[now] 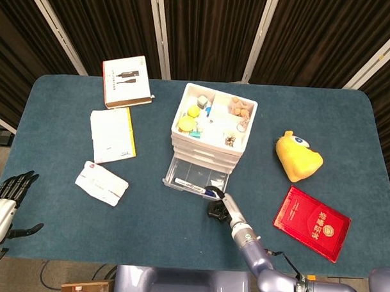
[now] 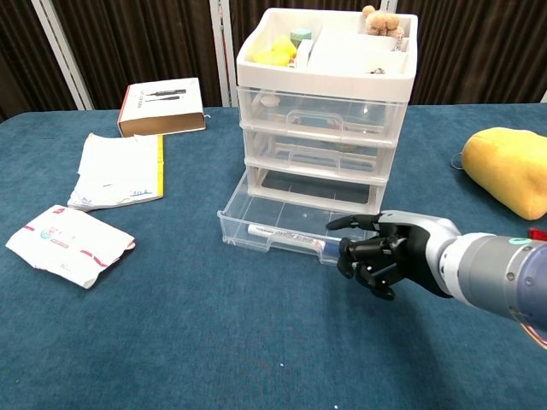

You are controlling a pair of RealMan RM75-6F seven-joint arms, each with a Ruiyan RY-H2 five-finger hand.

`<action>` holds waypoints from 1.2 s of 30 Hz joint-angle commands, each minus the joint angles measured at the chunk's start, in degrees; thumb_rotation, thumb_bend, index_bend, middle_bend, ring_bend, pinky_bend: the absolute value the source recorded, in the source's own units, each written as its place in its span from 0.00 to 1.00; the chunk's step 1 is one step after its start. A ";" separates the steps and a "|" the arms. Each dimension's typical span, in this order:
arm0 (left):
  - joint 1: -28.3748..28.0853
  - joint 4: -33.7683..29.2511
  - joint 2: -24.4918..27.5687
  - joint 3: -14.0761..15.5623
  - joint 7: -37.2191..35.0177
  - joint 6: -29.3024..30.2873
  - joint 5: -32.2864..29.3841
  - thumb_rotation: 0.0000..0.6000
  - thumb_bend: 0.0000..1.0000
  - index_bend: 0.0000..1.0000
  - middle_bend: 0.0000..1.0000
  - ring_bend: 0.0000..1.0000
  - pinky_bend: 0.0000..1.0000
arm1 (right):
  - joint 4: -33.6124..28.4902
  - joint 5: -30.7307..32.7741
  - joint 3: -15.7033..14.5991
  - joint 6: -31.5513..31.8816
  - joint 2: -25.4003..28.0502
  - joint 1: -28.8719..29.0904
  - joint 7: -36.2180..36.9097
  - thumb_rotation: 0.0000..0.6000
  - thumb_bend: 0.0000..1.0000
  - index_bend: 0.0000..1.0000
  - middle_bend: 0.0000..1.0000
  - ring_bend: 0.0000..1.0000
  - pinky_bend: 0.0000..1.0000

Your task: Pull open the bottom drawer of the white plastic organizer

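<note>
**Bottom drawer drawn out, right hand at its front**

The white plastic organizer [image 1: 212, 124] stood near the middle of the table [image 1: 64, 212], a little toward the far edge. Its bottom drawer [image 2: 291, 232] projected well out toward the near edge, with a marker pen [image 2: 286, 236] lying along the inside of its front wall. The right hand [image 2: 382, 258] was at the right end of the drawer front, fingers curled in around the front lip; whether they truly gripped it could not be told. The left hand [image 1: 6, 200] hung off the table's near left corner, fingers spread and holding nothing.

A boxed item [image 1: 126, 82] lay toward the far left corner, a booklet [image 1: 112, 135] and a white packet [image 1: 101, 182] nearer the left edge. A yellow plush toy [image 1: 298, 156] and a red booklet [image 1: 311, 222] lay toward the right edge.
</note>
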 commanded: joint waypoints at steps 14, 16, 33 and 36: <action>0.42 0.18 0.08 0.00 -0.22 1.00 0.50 1.00 0.01 0.00 0.00 0.00 0.00 | -8.22 -4.37 -4.58 5.39 7.79 -0.64 -6.36 1.00 0.52 0.00 0.71 0.75 0.83; 0.52 0.25 0.07 0.01 -0.24 1.26 0.66 1.00 0.01 0.00 0.00 0.00 0.00 | -9.68 -5.68 -5.37 7.25 9.16 -1.00 -7.92 1.00 0.52 0.00 0.71 0.75 0.82; 1.76 1.41 -1.32 -0.11 4.08 3.47 1.14 1.00 0.01 0.00 0.00 0.00 0.00 | -6.33 -51.75 -26.51 27.82 30.81 -18.72 -8.05 1.00 0.30 0.00 0.03 0.06 0.23; 1.88 1.75 -1.75 -0.28 5.35 3.68 1.00 1.00 0.01 0.00 0.00 0.00 0.00 | -0.26 -58.40 -28.23 32.79 31.45 -21.97 -6.81 1.00 0.29 0.00 0.00 0.00 0.09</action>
